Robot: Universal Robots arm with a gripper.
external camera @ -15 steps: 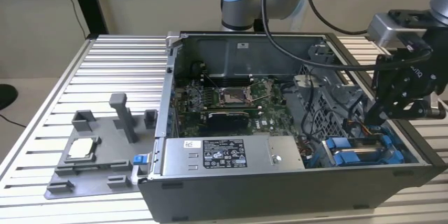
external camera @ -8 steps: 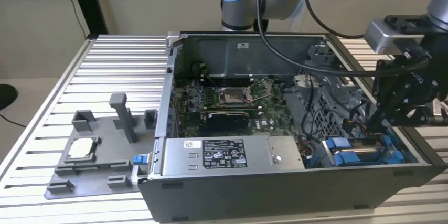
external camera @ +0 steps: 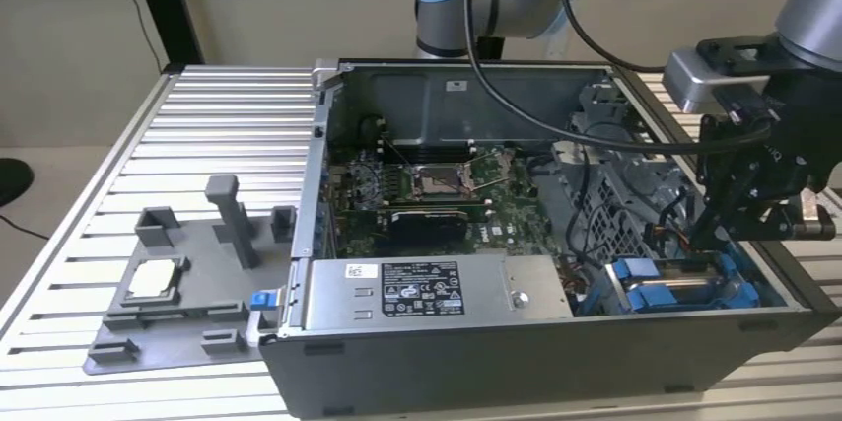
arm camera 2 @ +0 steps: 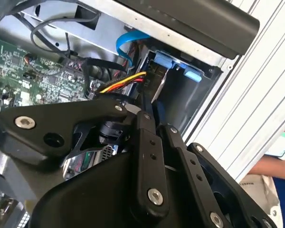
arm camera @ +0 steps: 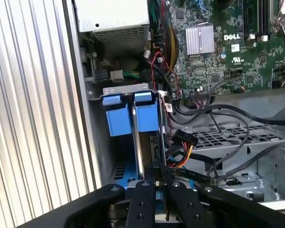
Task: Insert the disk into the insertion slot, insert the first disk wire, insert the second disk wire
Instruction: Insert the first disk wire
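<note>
Blue plastic of the carrier marks the disk point(external camera: 665, 293) point(arm camera: 146, 121), which sits down inside the insertion slot point(external camera: 744, 288) point(arm camera: 126, 89) at the corner of the open computer case point(external camera: 526, 362) nearest the exterior view's right. Two blue tabs lie side by side at the mouth of the bay, with a thin metal edge between them.

Directly over the disk hangs the black gripper point(external camera: 711, 234) point(arm camera 2: 154, 118) point(arm camera: 157, 179), lowered into the case. In both wrist views its fingers point(arm camera: 143, 199) are drawn close together, with hardly a gap. A black cable point(arm camera: 194, 175) runs off from right at their tips, but I cannot tell whether it is pinched there.

Beside the bay a yellow, red and black wire bundle point(arm camera 2: 126, 81) point(arm camera: 183, 152) ends in a black plug, and a flat blue cable point(arm camera 2: 130, 42) curls above it. The green motherboard point(external camera: 435, 184) point(arm camera: 218, 52) fills the case floor, the grey power supply point(external camera: 435, 288) lies along the near wall, and a grey fixture point(external camera: 197, 337) rests on the slatted desk point(external camera: 224, 135) towards the exterior view's left.
</note>
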